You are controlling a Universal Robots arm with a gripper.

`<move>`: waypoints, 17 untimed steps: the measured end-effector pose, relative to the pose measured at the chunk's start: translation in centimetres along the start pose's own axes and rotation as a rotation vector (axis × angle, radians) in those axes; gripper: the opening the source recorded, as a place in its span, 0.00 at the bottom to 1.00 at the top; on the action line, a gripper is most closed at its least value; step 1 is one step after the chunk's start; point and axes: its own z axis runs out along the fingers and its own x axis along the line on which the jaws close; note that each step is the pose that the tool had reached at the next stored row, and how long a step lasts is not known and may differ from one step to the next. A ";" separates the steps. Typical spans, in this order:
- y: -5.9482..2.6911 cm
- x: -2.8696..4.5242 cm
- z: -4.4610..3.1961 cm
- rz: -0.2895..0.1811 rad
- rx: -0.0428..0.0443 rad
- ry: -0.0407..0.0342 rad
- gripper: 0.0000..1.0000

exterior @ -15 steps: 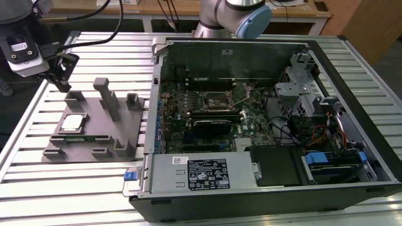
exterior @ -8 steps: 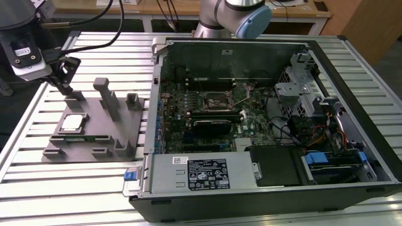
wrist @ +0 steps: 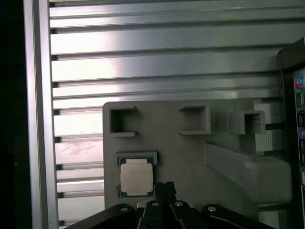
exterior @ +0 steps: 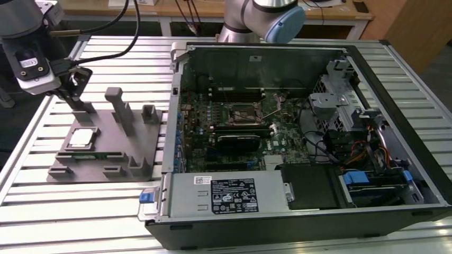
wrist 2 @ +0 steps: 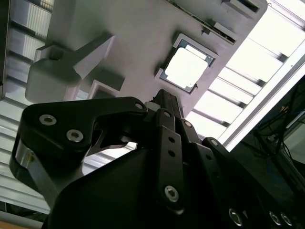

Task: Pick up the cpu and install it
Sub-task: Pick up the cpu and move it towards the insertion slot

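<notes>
At exterior view's left, gripper (exterior: 76, 103) hangs over grey fixture (exterior: 137, 145), tips pressed together, nothing between them. Just below it, cpu (exterior: 81, 138) lies flat in fixture pocket, silvery top up, not gripped. Both wrist views put closed tips just beside cpu (wrist: 137, 177) edge, not on it. Further right, open PC case (exterior: 211, 193). Socket (exterior: 246, 112) sits mid-board, looks empty, well apart from cpu. Judgement: task barely begun. Pickup not yet done, carry and install left.
</notes>
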 end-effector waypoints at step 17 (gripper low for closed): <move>-0.18 0.15 1.45 0.000 0.0023 -0.0001 0.11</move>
